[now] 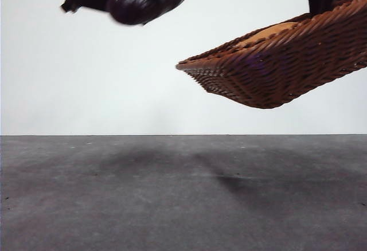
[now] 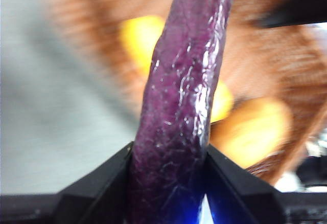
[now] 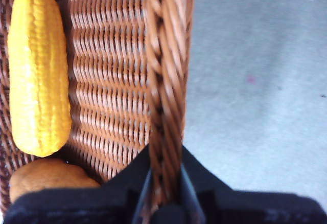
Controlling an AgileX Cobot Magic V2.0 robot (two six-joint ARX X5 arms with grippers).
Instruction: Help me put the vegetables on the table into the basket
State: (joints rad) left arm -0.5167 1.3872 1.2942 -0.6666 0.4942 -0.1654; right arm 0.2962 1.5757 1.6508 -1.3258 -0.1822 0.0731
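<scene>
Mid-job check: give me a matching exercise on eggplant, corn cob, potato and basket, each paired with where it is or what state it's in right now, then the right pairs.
Things:
1. eggplant
2. corn cob
3. potato
4. basket

States:
A. lifted off the table, tilted, its rim pinched by the right gripper
B. yellow, lying inside the basket against its wall
C. clamped in the left gripper, in the air
D. orange-brown, in the basket beside the corn cob's end

Pairs: 1-C, 2-B, 3-D, 4-A

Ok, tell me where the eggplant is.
Front view, upper left: the eggplant is clamped in the left gripper, high above the table, beside the lifted basket.
</scene>
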